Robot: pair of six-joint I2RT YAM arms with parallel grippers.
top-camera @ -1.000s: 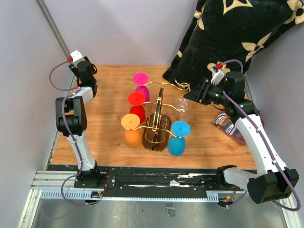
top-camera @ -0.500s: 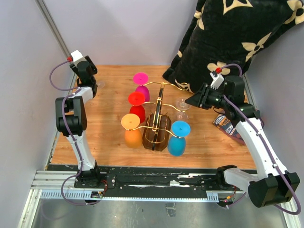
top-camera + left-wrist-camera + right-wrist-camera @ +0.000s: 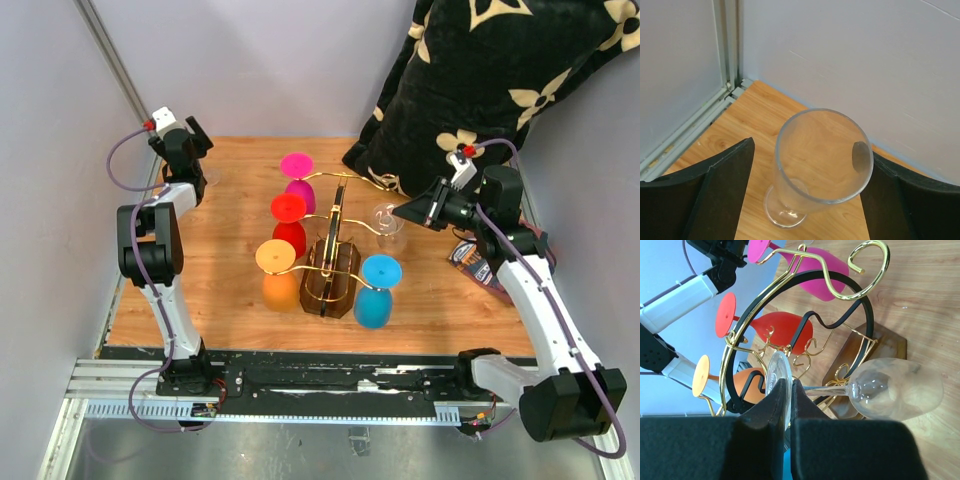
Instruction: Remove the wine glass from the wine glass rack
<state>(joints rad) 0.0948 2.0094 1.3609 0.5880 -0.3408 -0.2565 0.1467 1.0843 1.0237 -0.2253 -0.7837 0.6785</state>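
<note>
Clearly the right gripper (image 3: 789, 388) pinches the wine glass (image 3: 895, 390) by its foot (edge hidden); left gripper (image 3: 807, 180) stands wide.

Rack (image 3: 332, 270) gold wire on dark brown base; pink glass (image 3: 297, 178), red glass (image 3: 289, 222), orange glass (image 3: 276, 272), blue glass (image 3: 375, 290), clear glass (image 3: 387, 220); cushion (image 3: 500, 70), upper right, black with cream flower motifs; table (image 3: 230, 290) light wood grain.

Left arm (image 3: 170, 310) and right arm (image 3: 545, 310) share one build — white links between black joint housings. A purple cable (image 3: 116, 160) loops along each, a white block with a red spot (image 3: 163, 118) sits at each wrist, and the left gripper (image 3: 810, 152) and right gripper (image 3: 788, 390) are matte black
</note>
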